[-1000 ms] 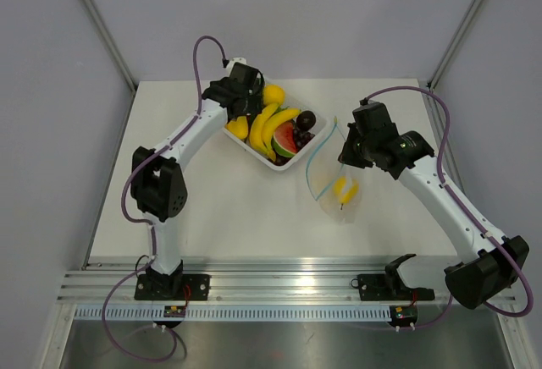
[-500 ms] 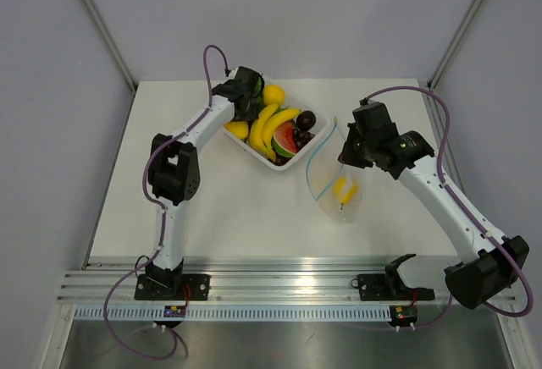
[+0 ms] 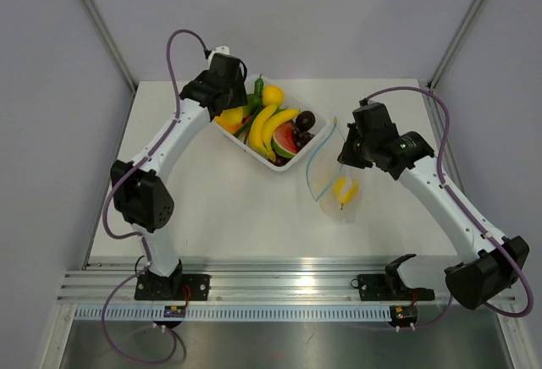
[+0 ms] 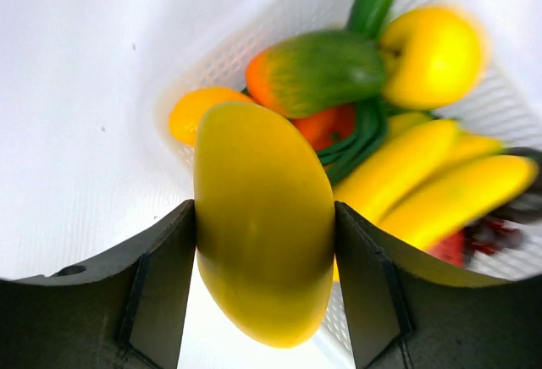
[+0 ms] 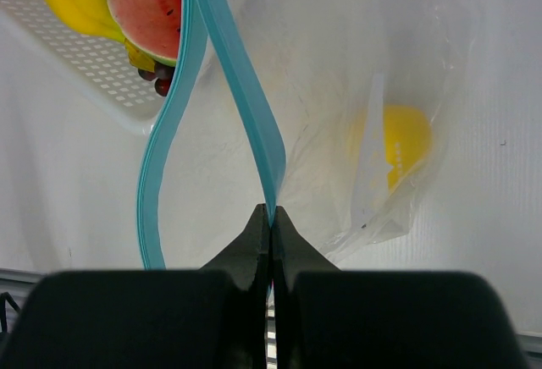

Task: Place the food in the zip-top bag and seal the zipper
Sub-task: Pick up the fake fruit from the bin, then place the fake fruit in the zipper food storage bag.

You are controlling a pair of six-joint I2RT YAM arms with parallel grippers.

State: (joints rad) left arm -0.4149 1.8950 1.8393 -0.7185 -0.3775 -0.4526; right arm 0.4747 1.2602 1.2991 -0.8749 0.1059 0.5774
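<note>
Left wrist view has the left gripper [image 4: 264,217] closed partway on a smooth yellow oval fruit [image 4: 262,284], both fingers pressed against its sides, with the fruit held over the 10 o'clock corner of the white tray [image 4: 254,43]. Behind it in the tray lie a green-and-orange fruit [image 4: 318,71], a round yellow fruit [image 4: 432,54] and the bananas [image 4: 440,191]. From the top camera the tray sits toward 12 o'clock on the table [image 3: 220,208], and the left arm reaches its 10 o'clock end. The zip-top bag [image 5: 339,73] hangs from the right gripper at about 4 o'clock from the tray, just beside it, with a yellow piece [image 5: 405,136] already inside. The right gripper [image 5: 271,217] is fully closed, pinching one side of the light-blue zipper [image 5: 246,90] at the bag's 12 o'clock end. The other side of the strip bows away toward 9 o'clock, so the mouth stands open.
</note>
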